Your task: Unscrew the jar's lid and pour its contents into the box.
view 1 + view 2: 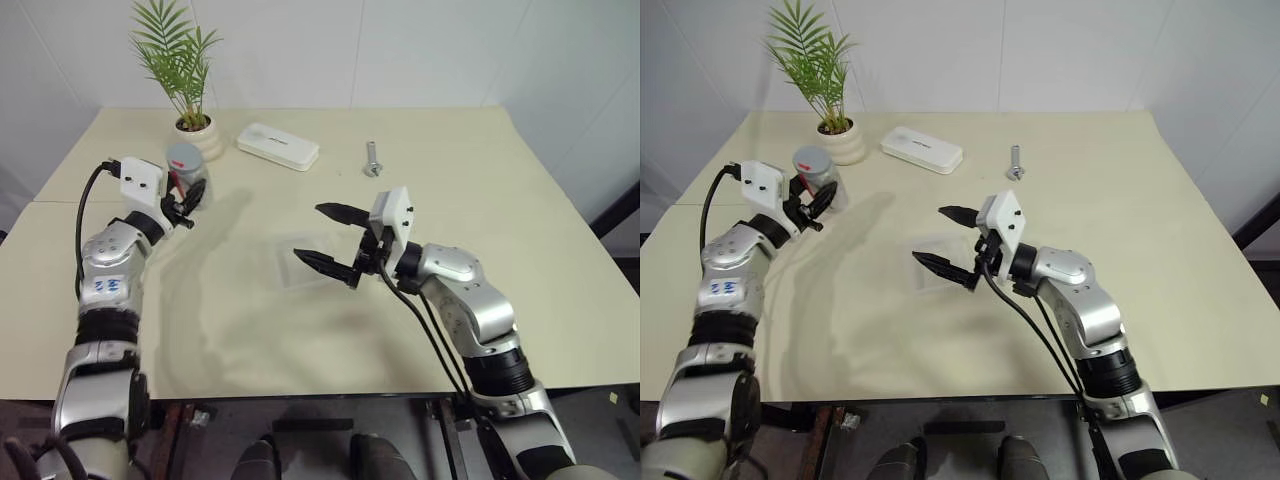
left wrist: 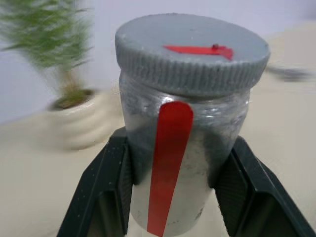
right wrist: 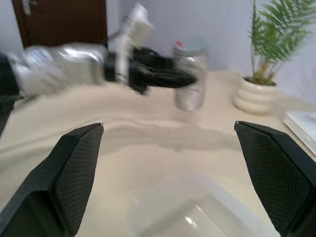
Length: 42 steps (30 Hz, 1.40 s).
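The jar is a small clear cylinder with a red strip, upright at the table's left rear. Its grey lid is on, with a red mark across the top. My left gripper is shut on the jar's body below the lid, one finger on each side. The contents are visible inside. The clear box lies at mid-table. My right gripper hangs open just above it, pointing left towards the jar, with nothing between its fingers.
A cream plant pot with a palm stands right behind the jar. A flat white case and a metal wrench lie at the back of the table. Bare tabletop stretches to the right and front.
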### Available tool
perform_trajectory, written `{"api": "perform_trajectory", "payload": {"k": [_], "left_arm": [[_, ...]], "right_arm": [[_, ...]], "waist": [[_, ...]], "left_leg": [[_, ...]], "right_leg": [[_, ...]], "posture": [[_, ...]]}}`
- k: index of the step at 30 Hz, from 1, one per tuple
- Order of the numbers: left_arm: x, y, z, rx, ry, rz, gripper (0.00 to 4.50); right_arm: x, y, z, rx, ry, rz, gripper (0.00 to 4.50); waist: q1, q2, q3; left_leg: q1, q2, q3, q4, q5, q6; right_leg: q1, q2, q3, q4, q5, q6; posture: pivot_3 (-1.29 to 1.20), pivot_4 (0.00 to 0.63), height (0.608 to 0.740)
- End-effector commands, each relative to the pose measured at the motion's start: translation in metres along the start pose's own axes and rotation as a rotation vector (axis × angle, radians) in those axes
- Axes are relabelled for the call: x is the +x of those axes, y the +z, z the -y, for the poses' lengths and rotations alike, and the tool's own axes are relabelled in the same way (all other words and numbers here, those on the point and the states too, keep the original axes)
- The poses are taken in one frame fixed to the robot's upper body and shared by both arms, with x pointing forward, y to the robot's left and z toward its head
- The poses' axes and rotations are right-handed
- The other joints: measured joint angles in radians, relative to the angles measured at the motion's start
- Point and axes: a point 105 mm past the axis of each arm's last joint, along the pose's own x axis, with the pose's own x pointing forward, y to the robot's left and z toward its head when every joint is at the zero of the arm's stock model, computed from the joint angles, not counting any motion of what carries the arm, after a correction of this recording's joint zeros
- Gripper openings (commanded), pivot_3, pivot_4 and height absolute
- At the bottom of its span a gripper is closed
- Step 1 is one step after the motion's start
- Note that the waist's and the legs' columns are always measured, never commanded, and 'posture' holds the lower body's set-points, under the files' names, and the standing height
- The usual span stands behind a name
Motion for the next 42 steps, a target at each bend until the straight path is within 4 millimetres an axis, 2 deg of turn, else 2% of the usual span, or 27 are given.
{"api": "perform_trajectory", "payload": {"k": [1,5,7,10,14,18,23,27,38,41,42], "left_arm": [[-0.017,0.028,0.057,-0.049,-0.329,-0.020,1.86],[-0.025,0.026,0.086,-0.123,-0.432,-0.074,1.86],[-0.025,0.015,0.097,-0.142,-0.457,-0.144,1.86],[-0.020,0.016,0.108,-0.167,-0.471,-0.139,1.86],[-0.019,0.018,0.118,-0.173,-0.494,-0.123,1.86],[-0.020,0.020,0.119,-0.174,-0.495,-0.110,1.86],[-0.022,0.022,0.122,-0.166,-0.500,-0.101,1.86],[-0.024,0.024,0.120,-0.158,-0.492,-0.099,1.86],[-0.025,0.025,0.117,-0.147,-0.485,-0.097,1.86],[-0.025,0.028,0.114,-0.143,-0.480,-0.089,1.86],[-0.025,0.028,0.113,-0.142,-0.479,-0.089,1.86]], "right_arm": [[0.012,0.032,-0.013,-0.026,0.072,0.069,4.50],[0.030,0.034,-0.022,-0.004,0.118,0.019,4.50],[0.043,0.032,-0.030,0.012,0.151,-0.020,4.50],[0.060,0.033,-0.035,0.033,0.160,-0.053,4.50],[0.069,0.035,-0.035,0.059,0.165,-0.058,4.50],[0.071,0.037,-0.032,0.087,0.157,-0.050,4.50],[0.066,0.026,-0.015,0.081,0.111,-0.089,4.50],[0.061,0.025,-0.007,0.105,0.082,-0.089,4.50],[0.058,0.022,-0.019,0.157,0.099,-0.068,4.50],[0.058,0.022,-0.020,0.162,0.102,-0.061,3.89],[0.058,0.023,-0.020,0.163,0.101,-0.054,3.53]], "waist": [[-0.003,0.000,0.000],[0.000,0.000,0.000],[0.000,0.000,0.000],[0.000,0.000,0.000],[0.003,0.000,0.000],[0.004,0.000,0.000],[0.004,0.000,0.000],[0.003,0.000,0.000],[0.002,0.000,0.000],[0.002,0.000,0.000],[0.002,0.000,0.000]], "left_leg": [[0.000,0.001,0.000,0.000,0.000,0.000],[0.002,0.004,0.000,0.002,0.000,0.000],[0.002,0.008,0.000,0.004,0.000,0.000],[0.002,0.010,0.001,0.006,0.000,0.000],[0.002,0.012,0.002,0.006,0.000,0.000],[0.002,0.012,0.002,0.005,-0.001,-0.001],[0.001,0.012,0.004,0.005,-0.002,-0.002],[0.001,0.012,0.006,0.005,-0.002,-0.002],[0.001,0.013,0.007,0.005,-0.003,-0.002],[0.001,0.013,0.007,0.005,-0.003,-0.002],[0.001,0.013,0.008,0.005,-0.003,-0.002]], "right_leg": [[0.000,0.001,0.000,0.000,0.000,-0.001],[0.000,0.004,0.001,0.001,0.000,-0.003],[0.001,0.007,0.001,0.000,0.001,-0.006],[0.001,0.010,0.002,0.000,0.002,-0.008],[-0.001,0.012,0.003,0.000,0.003,-0.009],[-0.001,0.013,0.005,0.000,0.003,-0.009],[-0.002,0.014,0.007,0.000,0.003,-0.009],[-0.003,0.014,0.008,-0.001,0.003,-0.008],[-0.004,0.014,0.010,0.000,0.003,-0.008],[-0.004,0.014,0.010,0.000,0.003,-0.008],[-0.004,0.014,0.010,0.000,0.003,-0.008]], "posture": [[0.00,0.150,0.740],[0.00,0.150,0.740],[0.00,0.150,0.740],[0.00,0.150,0.740],[0.00,0.150,0.740],[0.00,0.150,0.740],[0.00,0.150,0.740],[0.00,0.150,0.740],[0.00,0.150,0.740],[0.00,0.150,0.740],[0.00,0.150,0.740]]}}
